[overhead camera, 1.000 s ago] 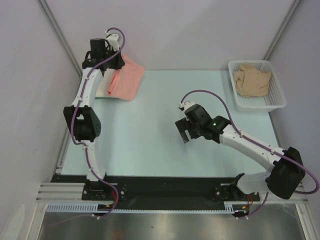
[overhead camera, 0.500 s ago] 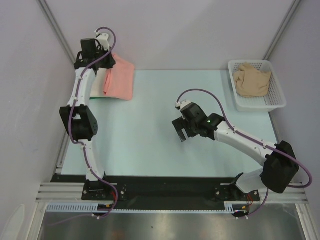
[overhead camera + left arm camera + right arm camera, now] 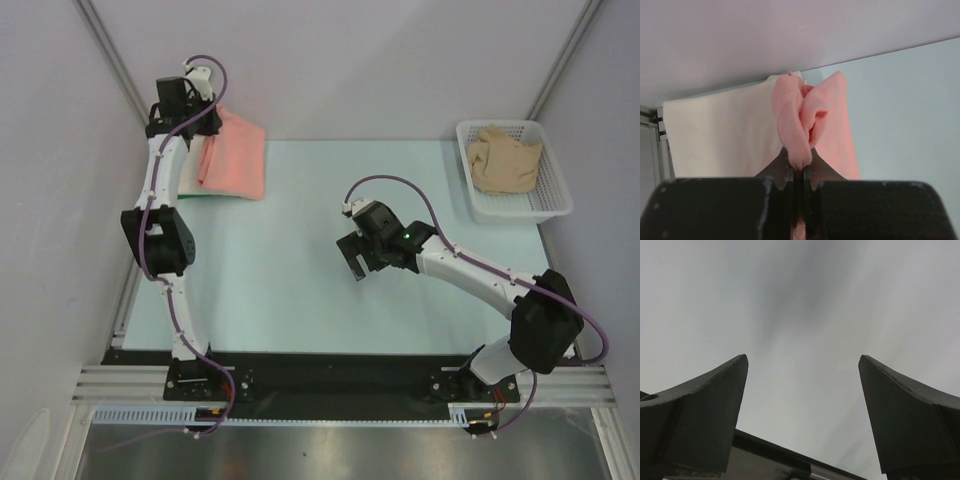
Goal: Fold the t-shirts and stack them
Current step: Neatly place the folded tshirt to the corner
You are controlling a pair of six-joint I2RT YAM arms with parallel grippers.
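Table (image 3: 290,260) middle passable, basket (image 3: 520,213) far right, salmon-pink t-shirt (image 3: 236,155) far left

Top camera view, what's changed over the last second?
The left gripper, shut on the salmon-pink t-shirt, dragged it leftward over the cream-white t-shirt. The right gripper, open, drifted left. The tan-beige t-shirt in the basket stayed put.

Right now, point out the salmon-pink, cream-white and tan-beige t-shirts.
salmon-pink t-shirt (image 3: 235,158): top external view, folded middle.
cream-white t-shirt (image 3: 720,135): left wrist view, flat panel.
tan-beige t-shirt (image 3: 505,160): top external view, crumpled middle.
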